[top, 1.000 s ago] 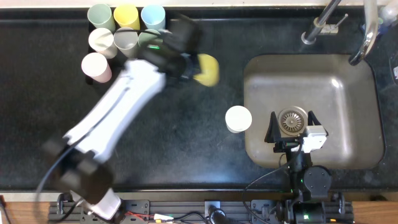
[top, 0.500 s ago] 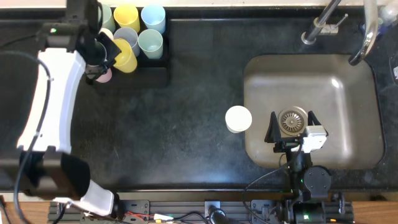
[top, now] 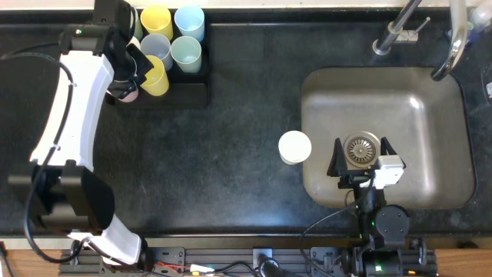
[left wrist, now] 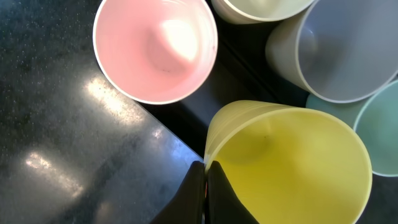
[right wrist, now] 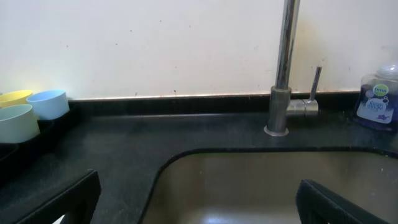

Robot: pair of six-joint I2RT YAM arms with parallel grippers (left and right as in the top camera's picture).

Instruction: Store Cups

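**Far left, back of the bench [top: 231, 177].** Left pincer [left wrist: 204, 182] above the left end of a black tray [top: 192, 91]. Fingers pressed together, clamped on the rim of a yellow cup [left wrist: 289, 168]. Cup mouth-up and slightly tilted, over the tray's front edge.

**Just beside the held cup.** Pink cup [left wrist: 155, 46], upright, mouth up, at the tray's left front corner. Cannot tell whether inside the tray or on the bench.

**In the tray, behind and right of the pincer.**
- Cream cup [left wrist: 261, 7], next to the pink cup.
- Grey cup [left wrist: 348, 53], close against the yellow cup's far side.
- Pale green cup [top: 186, 52], right of the grey cup.
- Second yellow cup [top: 156, 21] and blue cup [top: 189, 21], side by side in the back row, all mouth-up.

**Middle.** White cup [top: 294, 147] alone on the bench, just beside the left rim of the sink [top: 323, 100], well apart from the tray.

**Right.** Right pincer [top: 360, 151] high over the sink, above the drain [top: 362, 146], fingers spread wide apart. Tap [right wrist: 283, 68] upright behind the basin. Soap bottle [right wrist: 378, 96] at the far right, against the wall.
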